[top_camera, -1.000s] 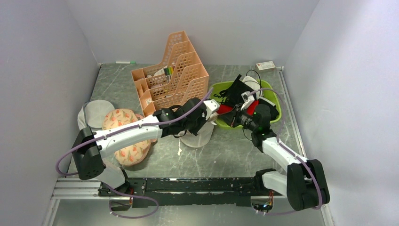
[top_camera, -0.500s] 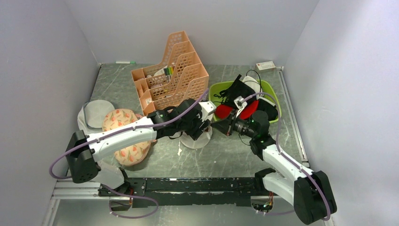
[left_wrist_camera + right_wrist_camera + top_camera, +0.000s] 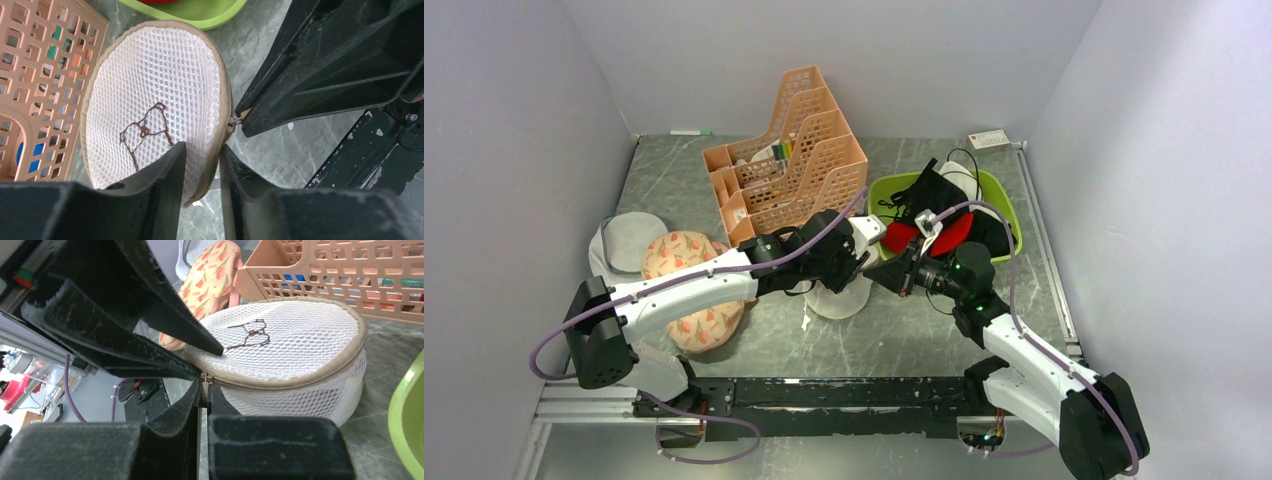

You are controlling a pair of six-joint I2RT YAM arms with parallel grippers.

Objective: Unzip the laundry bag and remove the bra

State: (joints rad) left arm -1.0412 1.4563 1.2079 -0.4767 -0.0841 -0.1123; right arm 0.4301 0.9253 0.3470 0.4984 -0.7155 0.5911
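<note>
The laundry bag, a white mesh drum with beige zip trim and a dark bra icon, lies on the table centre. It also shows in the left wrist view and the right wrist view. My left gripper is closing on the bag's zipped rim. My right gripper is shut on the small zip pull at the bag's edge, seen pinched in its own view. The zip looks closed. The bra is not visible.
A peach slotted organiser stands just behind the bag. A green bowl with red and black garments sits to the right. A peach floral pouch and a flat greyish round bag lie to the left.
My right gripper moved left from the green bowl to the bag and closed on the zip pull. My left gripper barely moved, still at the bag.
</note>
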